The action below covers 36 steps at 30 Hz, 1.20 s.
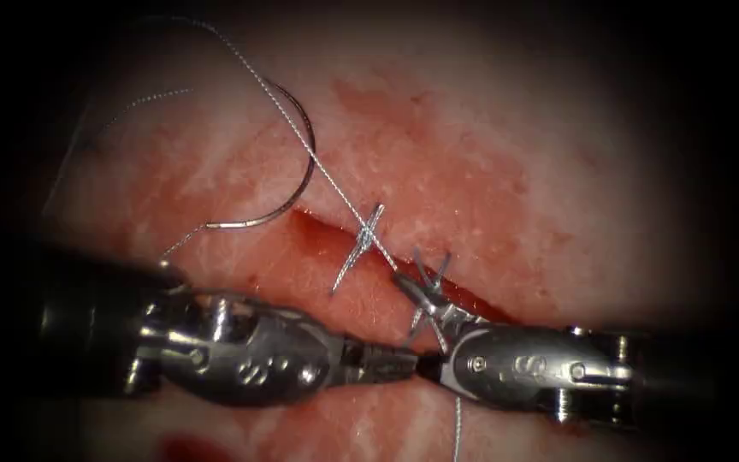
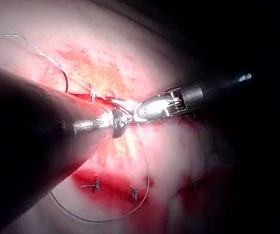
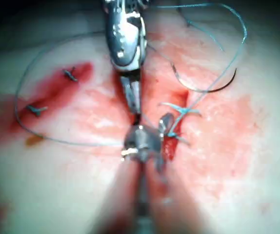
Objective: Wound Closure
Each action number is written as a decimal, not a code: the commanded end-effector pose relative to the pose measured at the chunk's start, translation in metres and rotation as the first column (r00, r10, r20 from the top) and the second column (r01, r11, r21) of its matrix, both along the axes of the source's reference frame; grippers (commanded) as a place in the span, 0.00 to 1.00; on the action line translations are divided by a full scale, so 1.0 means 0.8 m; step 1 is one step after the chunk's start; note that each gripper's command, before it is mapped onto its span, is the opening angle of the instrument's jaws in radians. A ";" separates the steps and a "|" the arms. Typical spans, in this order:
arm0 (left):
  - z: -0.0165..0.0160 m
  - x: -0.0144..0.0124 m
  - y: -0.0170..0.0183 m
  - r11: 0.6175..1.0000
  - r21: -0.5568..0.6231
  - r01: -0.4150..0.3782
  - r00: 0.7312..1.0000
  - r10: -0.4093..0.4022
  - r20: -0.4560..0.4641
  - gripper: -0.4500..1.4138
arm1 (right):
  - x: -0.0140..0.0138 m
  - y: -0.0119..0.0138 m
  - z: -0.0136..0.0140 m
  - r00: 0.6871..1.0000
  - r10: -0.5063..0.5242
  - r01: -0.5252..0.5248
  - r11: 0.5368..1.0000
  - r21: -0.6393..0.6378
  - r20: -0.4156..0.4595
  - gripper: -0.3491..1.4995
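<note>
The needle (image 1: 288, 162) is lying free on the tissue (image 1: 489, 162), on the far left side of the cut (image 1: 318, 227), held by neither tool. The left tool (image 1: 387, 359) is showing its fingers closed, gripping nothing discernible. The right tool (image 1: 416, 291) is holding its fingers open beside a knot (image 1: 369, 229) on the cut.

Both tools — left tool (image 1: 399, 361), right tool (image 1: 414, 289) — polished silver wrists, round screws, dark shafts.

Bright centre, dark vignetted edges
</note>
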State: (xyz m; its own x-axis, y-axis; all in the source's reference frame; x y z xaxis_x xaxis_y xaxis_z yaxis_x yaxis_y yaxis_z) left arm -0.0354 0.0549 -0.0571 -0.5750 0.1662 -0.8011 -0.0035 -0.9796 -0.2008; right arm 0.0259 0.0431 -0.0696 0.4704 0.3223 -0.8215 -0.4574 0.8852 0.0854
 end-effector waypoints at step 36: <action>0.0007 0.0019 0.0016 0.990 0.118 0.080 0.996 -0.084 0.031 0.05 | 0.0038 0.0013 0.0002 0.999 -0.046 0.046 0.998 -0.036 -0.004 0.78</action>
